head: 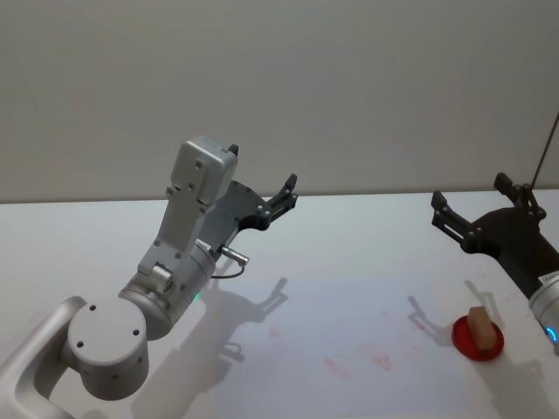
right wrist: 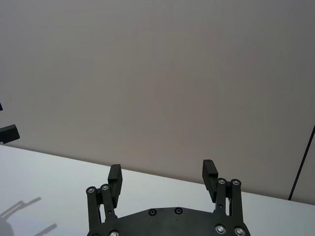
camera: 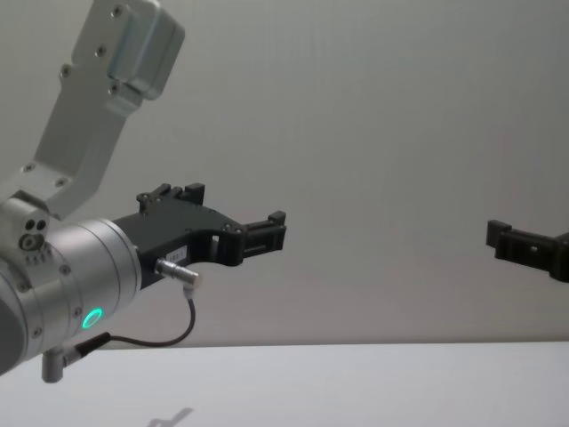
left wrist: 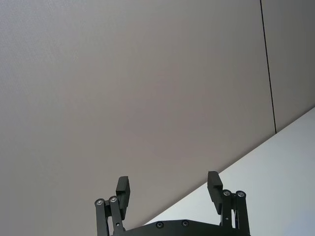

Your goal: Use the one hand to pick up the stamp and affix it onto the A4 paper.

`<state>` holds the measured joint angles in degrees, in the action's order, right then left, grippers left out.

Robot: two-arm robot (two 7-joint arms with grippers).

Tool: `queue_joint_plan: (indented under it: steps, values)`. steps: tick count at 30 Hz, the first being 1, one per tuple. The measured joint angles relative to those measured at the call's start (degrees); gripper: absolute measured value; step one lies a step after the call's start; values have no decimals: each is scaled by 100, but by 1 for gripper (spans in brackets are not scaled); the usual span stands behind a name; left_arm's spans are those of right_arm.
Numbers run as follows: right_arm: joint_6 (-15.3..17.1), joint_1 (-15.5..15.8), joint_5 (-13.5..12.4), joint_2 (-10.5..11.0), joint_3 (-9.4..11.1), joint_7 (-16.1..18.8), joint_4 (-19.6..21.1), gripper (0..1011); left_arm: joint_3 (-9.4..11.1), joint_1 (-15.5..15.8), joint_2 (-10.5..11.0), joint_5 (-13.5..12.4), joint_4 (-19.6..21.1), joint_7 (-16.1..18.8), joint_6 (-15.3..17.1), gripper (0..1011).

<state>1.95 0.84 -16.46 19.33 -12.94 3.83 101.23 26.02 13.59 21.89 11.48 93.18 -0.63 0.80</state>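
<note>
The stamp, a small wood-coloured block, stands on a round red pad near the table's right front. My right gripper hangs open in the air above and behind it, holding nothing; the right wrist view has its fingers spread against the wall. My left gripper is raised over the left of the table, also open and not holding anything. I cannot tell the A4 paper apart from the white table top. Faint red marks lie on that surface left of the pad.
A plain grey wall rises behind the table. My left arm's silver-grey joints fill the front left corner. In the chest view both grippers float high above the table, the left one large and one finger of the right gripper at the right edge.
</note>
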Motion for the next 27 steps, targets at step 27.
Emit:
queue_joint_plan:
  steps: [27]
  values:
    - [0, 0, 0, 0, 0, 0, 0, 1001, 0, 0, 0, 0, 0, 0, 0, 1000]
